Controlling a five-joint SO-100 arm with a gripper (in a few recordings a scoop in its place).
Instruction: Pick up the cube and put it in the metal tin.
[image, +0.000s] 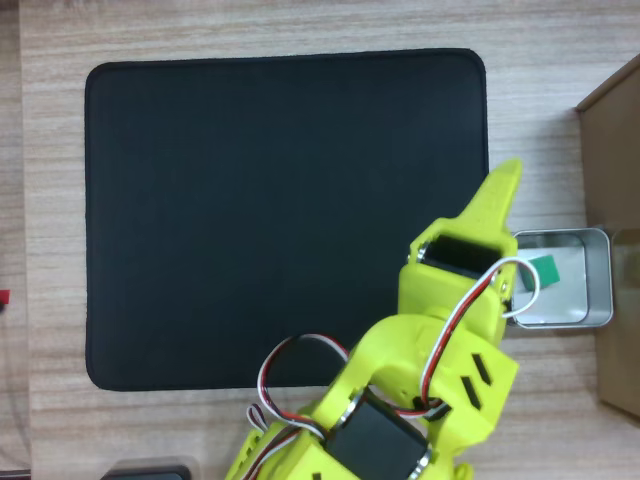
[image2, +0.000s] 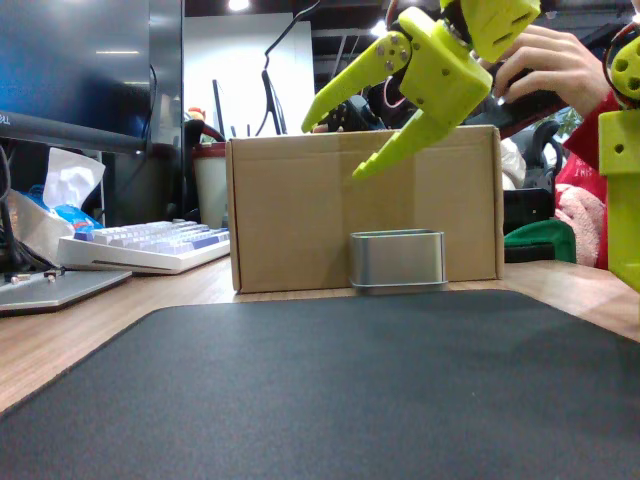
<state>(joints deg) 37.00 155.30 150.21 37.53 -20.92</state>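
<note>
1. Green and small, the cube (image: 545, 268) lies inside the metal tin (image: 597, 238), on its pale bottom, toward the side nearest the arm in the overhead view.
2. The tin stands on the wooden table (image: 300, 28) just off the right edge of the black mat (image: 250, 200), with the brown cardboard box (image2: 300, 210) directly behind it in the fixed view. There, the tin's wall (image2: 398, 260) hides the cube.
3. The yellow-green gripper (image2: 335, 140) hangs in the air above the tin, well clear of its rim. Its two fingers are partly open with nothing between them.
4. Judged from this, the main work looks done: the cube is in the tin and the fingers have let it go.
5. What seems left is small: the arm is not yet back at rest, so lifting away without knocking the tin would finish things.
6. The cube rests flat and looks settled, so no correction appears needed.
</note>
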